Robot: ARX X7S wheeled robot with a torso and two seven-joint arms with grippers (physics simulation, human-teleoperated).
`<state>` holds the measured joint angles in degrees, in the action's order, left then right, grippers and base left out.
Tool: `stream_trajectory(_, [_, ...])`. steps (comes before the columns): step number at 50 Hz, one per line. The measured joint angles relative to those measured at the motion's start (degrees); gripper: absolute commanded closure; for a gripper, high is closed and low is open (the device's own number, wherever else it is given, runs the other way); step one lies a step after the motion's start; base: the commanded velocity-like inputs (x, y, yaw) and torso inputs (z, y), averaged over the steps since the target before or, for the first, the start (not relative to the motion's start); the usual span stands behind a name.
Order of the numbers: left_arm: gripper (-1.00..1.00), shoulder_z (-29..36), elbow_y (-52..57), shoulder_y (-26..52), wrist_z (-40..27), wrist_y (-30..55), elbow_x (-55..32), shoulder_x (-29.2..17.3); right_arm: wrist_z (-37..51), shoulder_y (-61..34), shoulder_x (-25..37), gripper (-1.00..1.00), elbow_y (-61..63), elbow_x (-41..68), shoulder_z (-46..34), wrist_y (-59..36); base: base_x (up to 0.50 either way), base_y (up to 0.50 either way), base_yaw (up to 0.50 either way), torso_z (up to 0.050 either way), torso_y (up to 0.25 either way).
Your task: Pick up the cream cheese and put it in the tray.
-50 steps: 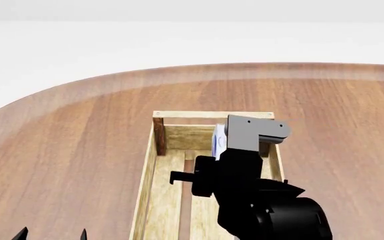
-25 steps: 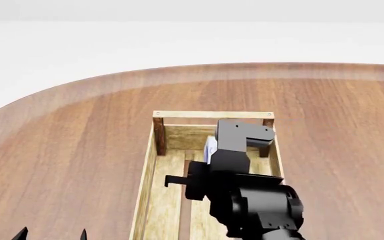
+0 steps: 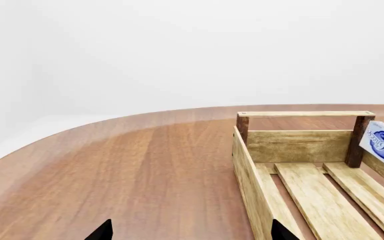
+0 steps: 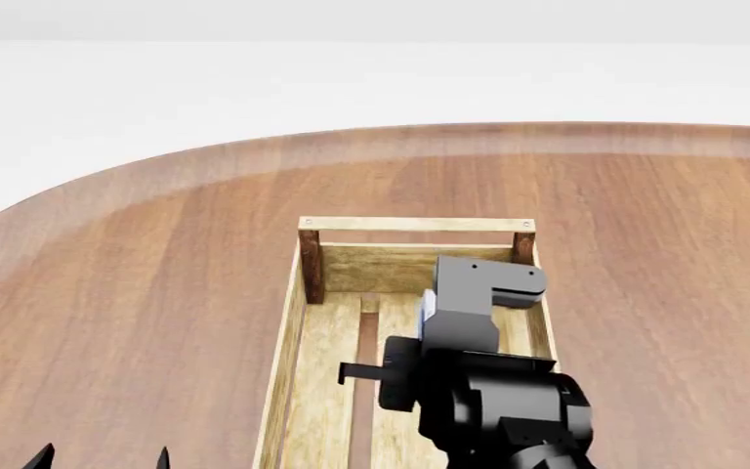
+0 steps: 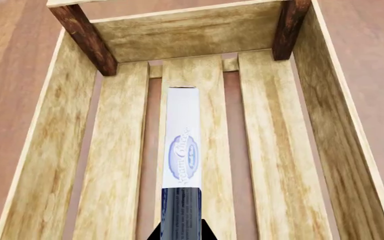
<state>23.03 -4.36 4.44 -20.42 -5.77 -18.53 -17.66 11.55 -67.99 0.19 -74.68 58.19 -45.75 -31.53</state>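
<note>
The right claw (image 5: 180, 235) grips the cream cheese (image 5: 180, 142) by its near end, its jaws closed on the broad faces of the box, which is held on edge inside the tray (image 5: 45, 165). In the right wrist view the box points along the middle slat toward the tray's far end wall, its blue oval logo facing up at the camera. Whether the box touches the slats or hangs just above them cannot be told.

From the head view the right arm covers most of the box; only a sliver of the cream cheese (image 4: 429, 305) shows beside the grey wrist block, within the far half of the tray (image 4: 300, 322). The tray sits near the middle of the wooden counter (image 4: 128, 293), running lengthwise from its near edge toward its far edge.

The left claw (image 4: 102, 458) is low over the near left part of the counter, its two finger tips standing well apart with nothing between them. The left wrist view catches the cream cheese (image 3: 383, 144) inside the tray (image 3: 299, 145), near a dark far corner post.
</note>
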Motion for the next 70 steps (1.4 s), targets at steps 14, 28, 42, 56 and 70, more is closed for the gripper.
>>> stream_trajectory(14, [-1.00,0.2,-0.2,0.1,-0.1,0.0,-0.1,-0.1,-0.8,1.0,-0.1,1.00,-0.3,-7.4,7.0,-2.1,0.00,0.00,0.00,0.000,0.001])
stream_trajectory(28, [-1.00,0.3,-0.2,0.2,-0.2,-0.1,-0.3,-0.2,-1.6,1.9,-0.1,1.00,-0.3,-9.2,8.3,-3.8,0.00,0.00,0.00,0.000,0.001])
stream_trajectory(42, [-1.00,0.5,-0.2,0.2,-0.4,-0.1,-0.4,-0.3,-1.4,2.7,-0.1,1.00,-0.3,-9.8,8.2,-4.8,0.00,0.00,0.00,0.001,0.000])
stream_trajectory(56, [-1.00,0.6,-0.3,0.3,-0.5,-0.2,-0.5,-0.4,-1.3,3.3,-0.1,1.00,-0.3,-4.9,2.2,-4.8,0.00,0.00,0.00,0.000,0.001])
stream_trajectory(70, [-1.00,0.8,-0.2,0.3,-0.6,-0.2,-0.6,-0.5,-0.2,4.2,-0.1,1.00,-0.3,-3.6,0.8,-5.5,0.00,0.00,0.00,0.000,0.000])
